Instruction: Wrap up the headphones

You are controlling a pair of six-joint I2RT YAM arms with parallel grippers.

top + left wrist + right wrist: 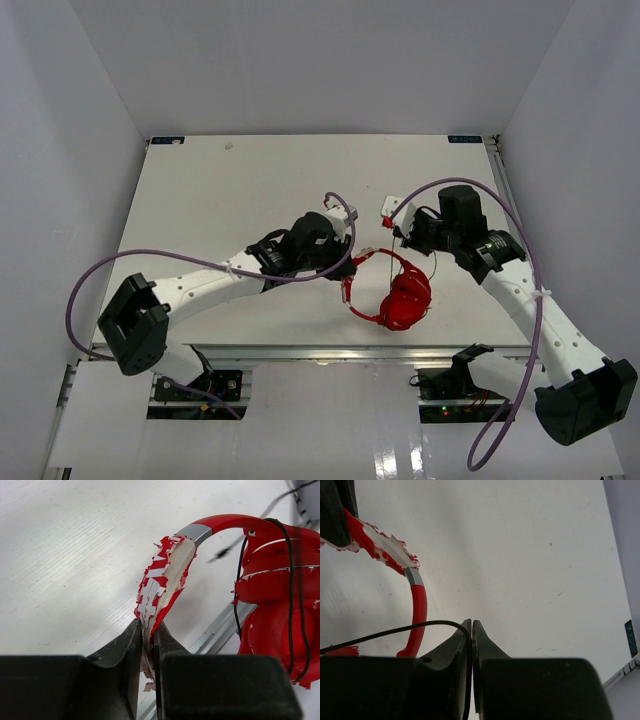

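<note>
On the left side of the white counter, the left arm reaches toward the middle, and its left claw is squeezed tight on the headband of the red headphones. That headband is red and white, and its skin is torn and flaking where the fingers bite it. Just right of the claw the band curves over to the two round ear cups, which are folded close together. The headphones are near the front edge of the counter, a little right of the middle. I cannot tell if the cups rest on the counter. A thin black cable runs over the cups. Farther right and a bit farther back, the right claw has its fingers pressed together, with the black cable pinched at their tips. That claw is near the headphones but not touching the red parts.
</note>
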